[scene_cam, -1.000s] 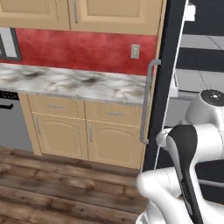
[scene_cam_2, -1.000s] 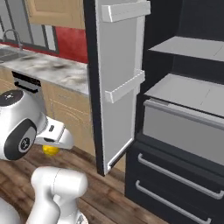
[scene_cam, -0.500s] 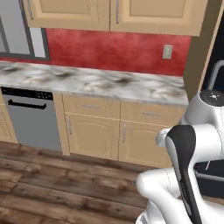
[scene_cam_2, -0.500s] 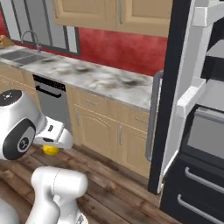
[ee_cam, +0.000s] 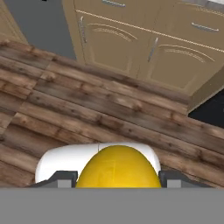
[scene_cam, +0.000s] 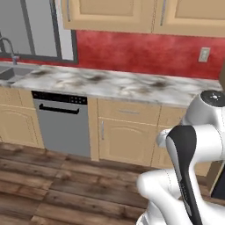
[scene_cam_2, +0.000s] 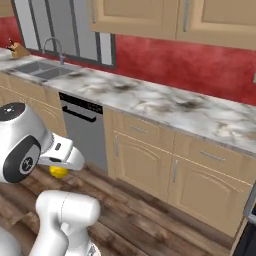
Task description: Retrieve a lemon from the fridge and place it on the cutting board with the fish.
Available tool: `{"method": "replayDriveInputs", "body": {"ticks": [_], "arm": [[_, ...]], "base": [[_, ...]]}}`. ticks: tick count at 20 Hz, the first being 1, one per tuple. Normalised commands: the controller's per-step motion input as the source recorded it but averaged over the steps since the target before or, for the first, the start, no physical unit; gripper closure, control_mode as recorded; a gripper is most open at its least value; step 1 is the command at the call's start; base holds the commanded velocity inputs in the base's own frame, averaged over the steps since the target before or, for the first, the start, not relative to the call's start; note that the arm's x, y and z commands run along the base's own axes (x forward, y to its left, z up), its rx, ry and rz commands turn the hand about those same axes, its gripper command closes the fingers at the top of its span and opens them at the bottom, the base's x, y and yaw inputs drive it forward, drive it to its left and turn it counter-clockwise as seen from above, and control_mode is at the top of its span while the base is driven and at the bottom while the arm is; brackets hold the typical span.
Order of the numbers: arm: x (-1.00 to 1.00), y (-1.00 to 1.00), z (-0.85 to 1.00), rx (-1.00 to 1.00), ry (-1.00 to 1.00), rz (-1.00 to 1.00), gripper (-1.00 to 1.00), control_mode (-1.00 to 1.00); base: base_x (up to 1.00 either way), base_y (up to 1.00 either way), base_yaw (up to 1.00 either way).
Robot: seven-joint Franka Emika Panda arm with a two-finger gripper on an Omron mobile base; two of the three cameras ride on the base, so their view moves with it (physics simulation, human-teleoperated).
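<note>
1. My gripper (ee_cam: 118, 181): high over the wooden floor (ee_cam: 109, 113), jaws closed on the lemon.
2. Lemon (ee_cam: 118, 168): bright yellow, round, held between my fingers; from the right base view it peeks out under my hand (scene_cam_2: 59, 172).
3. Counter (scene_cam: 127, 85): marbled grey-white, ahead of me against the red backsplash (scene_cam: 140, 52).
4. Dishwasher (scene_cam: 61, 123): grey, under the counter, between tan cabinets (scene_cam: 127, 136).
5. Sink (scene_cam_2: 42, 70): at the counter's left end, below the window (scene_cam_2: 65, 30).

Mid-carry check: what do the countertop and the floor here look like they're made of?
The grey-white veined countertop looks like polished marble or a stone laminate, going by its cloudy dark veining. The brown plank floor looks like dark-stained wood with visible grain and board seams, matte.
</note>
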Motion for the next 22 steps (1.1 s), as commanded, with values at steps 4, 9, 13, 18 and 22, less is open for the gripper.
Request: {"method": "replayDriveInputs", "body": {"ticks": [4, 9, 13, 18, 22], "arm": [[0.00, 0.00, 0.00, 0.00, 0.00, 0.00, 1.00, 1.00], [0.00, 0.00, 0.00, 0.00, 0.00, 0.00, 1.00, 1.00], [0.00, 0.00, 0.00, 0.00, 0.00, 0.00, 1.00, 1.00], [0.00, 0.00, 0.00, 0.00, 0.00, 0.00, 1.00, 1.00], [0.00, 0.00, 0.00, 0.00, 0.00, 0.00, 1.00, 1.00]], "base": [[0.61, 1.00, -0.06], [0.70, 1.00, -0.11], [0.74, 1.00, -0.11], [0.77, 1.00, -0.10], [0.75, 1.00, -0.09]]}}
